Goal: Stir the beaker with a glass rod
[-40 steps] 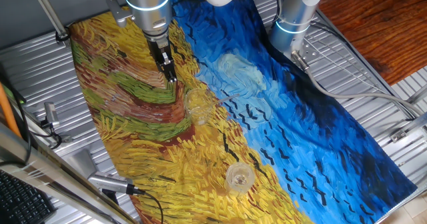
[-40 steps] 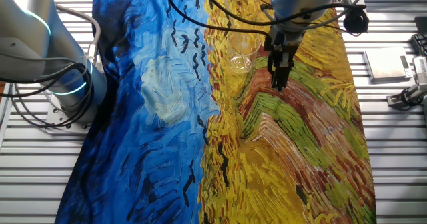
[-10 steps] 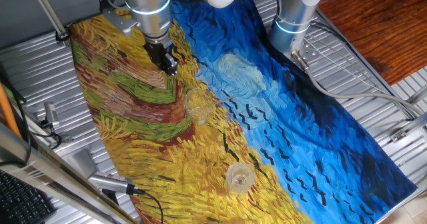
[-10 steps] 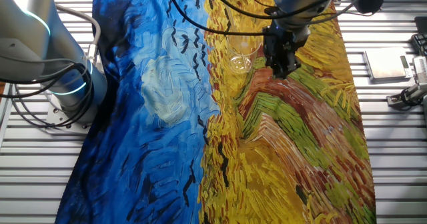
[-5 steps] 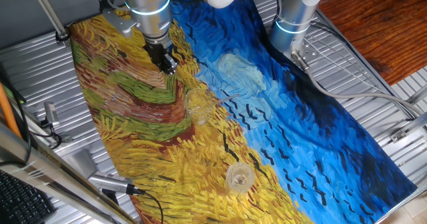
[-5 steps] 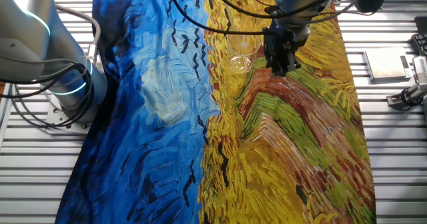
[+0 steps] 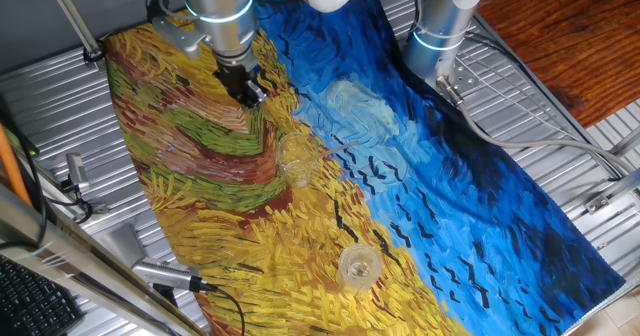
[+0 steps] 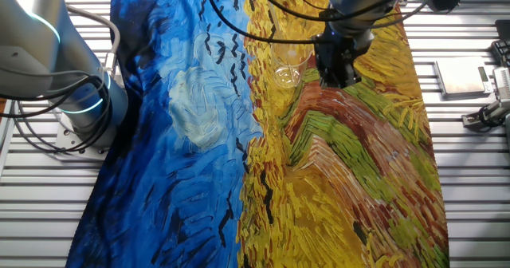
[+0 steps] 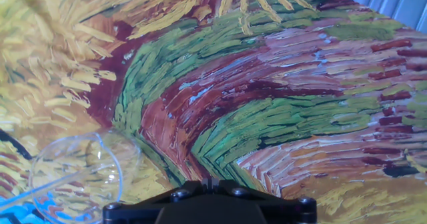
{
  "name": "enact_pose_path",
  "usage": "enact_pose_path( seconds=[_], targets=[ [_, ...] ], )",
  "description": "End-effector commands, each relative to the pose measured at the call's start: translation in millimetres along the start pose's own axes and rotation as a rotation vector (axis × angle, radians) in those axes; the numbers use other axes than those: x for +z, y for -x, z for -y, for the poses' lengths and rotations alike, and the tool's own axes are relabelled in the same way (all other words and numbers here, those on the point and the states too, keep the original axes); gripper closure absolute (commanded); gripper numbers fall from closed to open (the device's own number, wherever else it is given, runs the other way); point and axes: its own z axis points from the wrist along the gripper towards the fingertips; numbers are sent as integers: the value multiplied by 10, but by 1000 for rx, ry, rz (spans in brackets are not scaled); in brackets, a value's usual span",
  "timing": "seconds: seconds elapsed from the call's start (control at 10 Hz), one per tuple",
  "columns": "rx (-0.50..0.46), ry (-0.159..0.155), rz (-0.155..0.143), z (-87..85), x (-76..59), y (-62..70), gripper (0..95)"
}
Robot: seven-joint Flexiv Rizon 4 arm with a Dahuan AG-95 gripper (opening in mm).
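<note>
i see the hand [image 7: 250, 94] hanging above the painted cloth [image 7: 200, 176] that covers the table [image 7: 560, 126], over the brown and green swirl; its fingers appear close together, but i cannot tell for certain whether they are pressed together or slightly spread; nothing shows between them; the beaker [image 7: 296, 159] stands upright on the yellow part of the cloth, near the hand and apart from it; in the hand view the beaker [image 9: 73, 174] sits at the lower left, beside the hand body; the glass rod [image 7: 335, 153] leans in the beaker, its free end reaching out over the blue area; a second glass vessel [image 7: 359, 266] with a whitish rim stands well apart, nearer the cloth's edge; a grey arm base [image 8: 56, 68] is mounted beside the cloth.
</note>
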Motion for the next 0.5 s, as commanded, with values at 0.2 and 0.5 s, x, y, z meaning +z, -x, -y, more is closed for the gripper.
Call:
enact_pose_path(
  seconds=[0.2, 0.5],
  targets=[
    [-43, 5, -3, 0, -2, -5, 950],
    [-93, 11, -1, 0, -2, -5, 950]
  ],
)
